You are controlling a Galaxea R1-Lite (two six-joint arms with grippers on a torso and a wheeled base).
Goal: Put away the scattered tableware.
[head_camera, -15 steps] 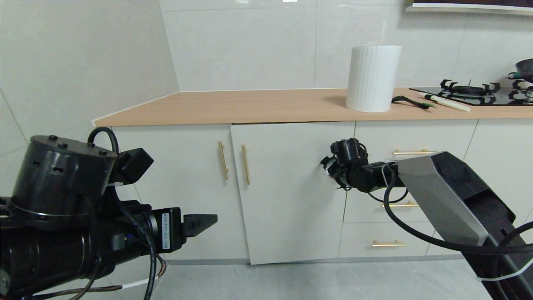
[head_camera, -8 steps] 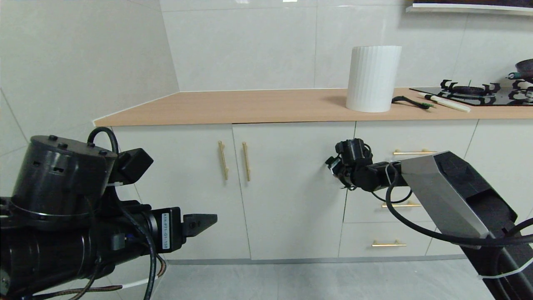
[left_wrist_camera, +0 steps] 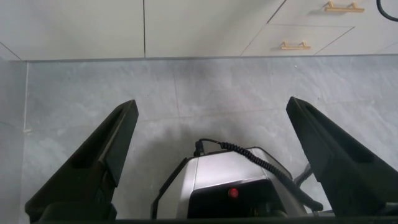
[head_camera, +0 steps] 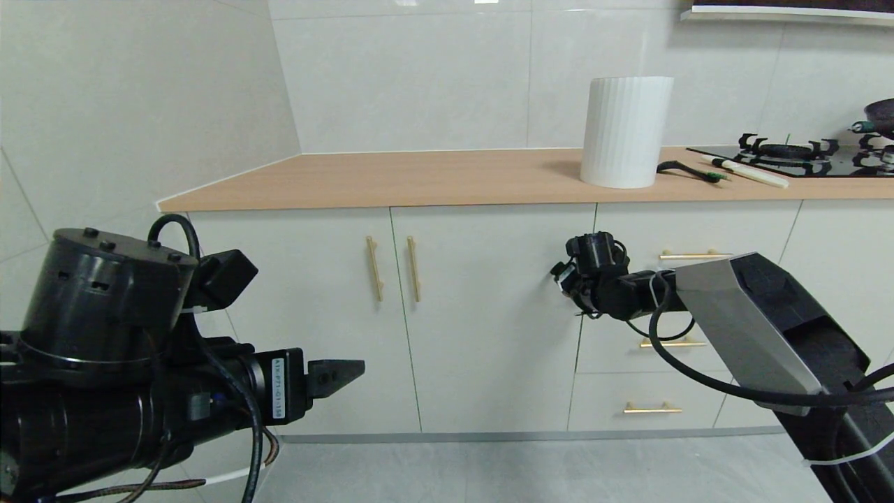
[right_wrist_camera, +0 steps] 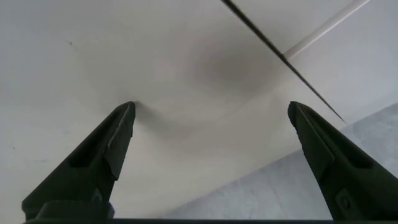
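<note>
Standing flush now, cabinet door (head_camera: 489, 335); right jaws spread.

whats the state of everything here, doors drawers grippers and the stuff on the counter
left cabinet door, shut
right cabinet door, shut
drawers, all shut
left gripper, jaws open, holding nothing
right gripper, jaws open, close up to the right cabinet door
white container, upright on the counter
black utensil, lying flat beside the container
white-handled utensil, lying flat
</note>
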